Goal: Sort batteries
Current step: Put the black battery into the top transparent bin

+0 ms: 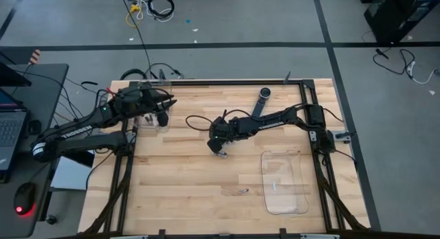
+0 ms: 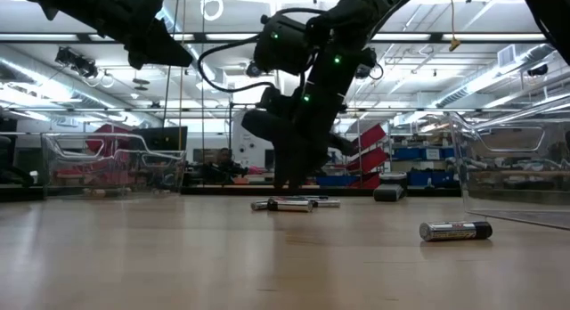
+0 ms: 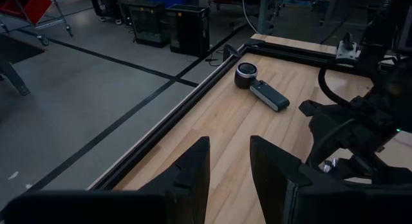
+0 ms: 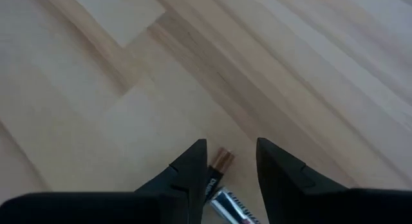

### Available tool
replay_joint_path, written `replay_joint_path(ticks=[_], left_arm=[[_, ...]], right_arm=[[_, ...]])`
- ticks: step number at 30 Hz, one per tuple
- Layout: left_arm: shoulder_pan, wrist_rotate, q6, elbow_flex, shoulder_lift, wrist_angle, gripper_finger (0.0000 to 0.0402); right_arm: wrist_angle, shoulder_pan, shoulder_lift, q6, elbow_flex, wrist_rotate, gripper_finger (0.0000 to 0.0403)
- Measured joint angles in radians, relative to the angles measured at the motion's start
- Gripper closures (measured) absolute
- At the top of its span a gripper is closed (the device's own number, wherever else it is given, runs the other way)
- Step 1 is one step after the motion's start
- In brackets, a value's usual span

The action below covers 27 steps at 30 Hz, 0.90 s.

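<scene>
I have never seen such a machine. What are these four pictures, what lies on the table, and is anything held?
It is a robot with two dark arms at a wooden table, each ending in a two-finger end effector. One picture looks straight down from above, one looks level across the table top, and two come from cameras on the arms' wrists.

The left end effector waits, open and empty, above a clear bin at the far left corner. The right end effector is open, low over the middle of the table, with a battery between its fingers, not gripped.

More batteries lie on the wood, one nearer the front. A second clear bin stands on the right, and a black remote-like device lies at the far edge.
</scene>
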Motion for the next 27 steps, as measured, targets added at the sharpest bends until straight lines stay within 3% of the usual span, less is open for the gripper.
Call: replay_joint_path(ticks=[27], left_arm=[[0.0, 0.0, 0.0, 0.001, 0.0, 0.0, 0.0291]], right_arm=[[0.13, 0.003, 0.0, -0.007, -0.092, -0.002, 0.0283]])
